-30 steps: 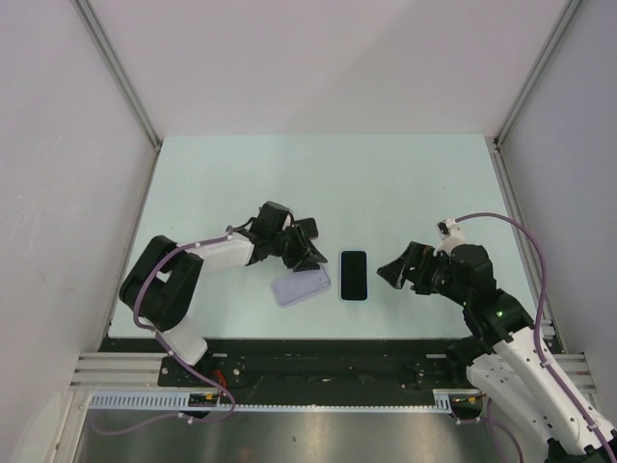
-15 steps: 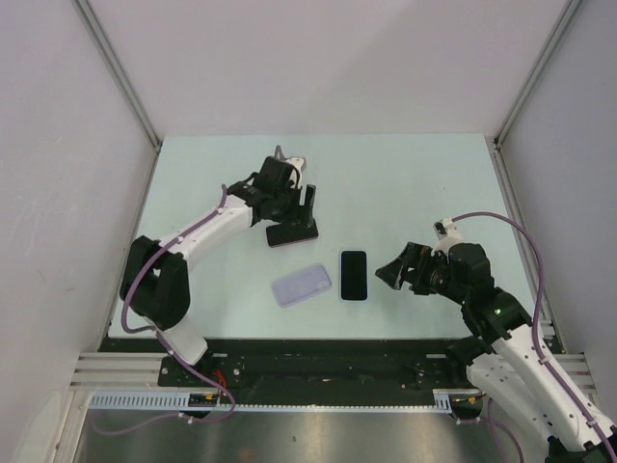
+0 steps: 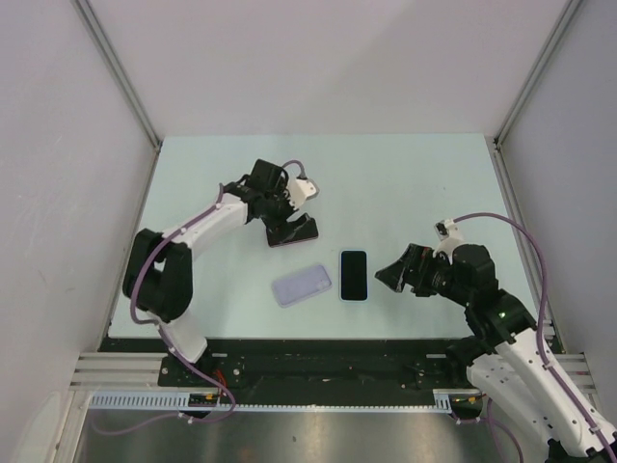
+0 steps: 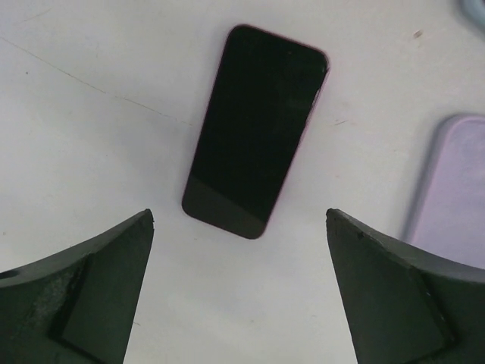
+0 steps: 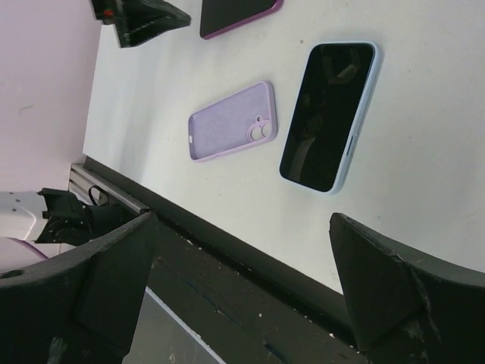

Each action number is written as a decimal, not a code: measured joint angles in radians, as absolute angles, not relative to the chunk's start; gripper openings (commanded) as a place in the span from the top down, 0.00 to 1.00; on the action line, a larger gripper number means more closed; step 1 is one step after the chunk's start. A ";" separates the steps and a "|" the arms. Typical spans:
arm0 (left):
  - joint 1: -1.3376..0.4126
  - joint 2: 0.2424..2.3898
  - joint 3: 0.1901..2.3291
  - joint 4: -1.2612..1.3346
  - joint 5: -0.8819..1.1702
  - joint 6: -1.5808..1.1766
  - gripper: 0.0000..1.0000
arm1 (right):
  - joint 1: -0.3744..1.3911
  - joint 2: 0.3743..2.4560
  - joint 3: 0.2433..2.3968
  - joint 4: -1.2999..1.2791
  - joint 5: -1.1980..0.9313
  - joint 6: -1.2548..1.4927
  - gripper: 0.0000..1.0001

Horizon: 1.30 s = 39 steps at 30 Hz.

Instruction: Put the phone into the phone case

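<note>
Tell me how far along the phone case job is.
Done: nothing; the lavender case lies apart from both phones. In hand: the left end effector hangs open over the pink-edged phone; the right end effector sits open near the blue-edged phone. Left: gripping a phone and seating it in the case.

Right wrist view: the top edge crops the pink-rimmed phone (image 5: 237, 14), so only part of it is visible. Top view: the left gripper (image 3: 294, 231) covers part of that phone, but its near edge and both ends can be traced there. Left wrist view: the lilac case (image 4: 453, 189) is cut by the right edge, with its lower end behind a finger (image 4: 398, 303). Both fingers run off the bottom edge. A pale scrap (image 4: 477, 9) in the top right corner is too little to identify.
</note>
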<state>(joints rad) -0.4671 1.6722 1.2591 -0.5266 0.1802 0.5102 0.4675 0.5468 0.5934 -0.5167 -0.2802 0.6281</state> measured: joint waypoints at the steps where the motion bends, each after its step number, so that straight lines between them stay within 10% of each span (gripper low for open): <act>1: -0.458 1.705 1.277 -0.533 0.190 0.545 0.03 | 0.467 0.543 0.599 -0.522 -0.279 0.628 0.01; 39: -0.446 2.069 1.513 -0.688 0.262 0.865 0.12 | 0.425 0.610 0.622 -0.550 -0.267 0.565 0.00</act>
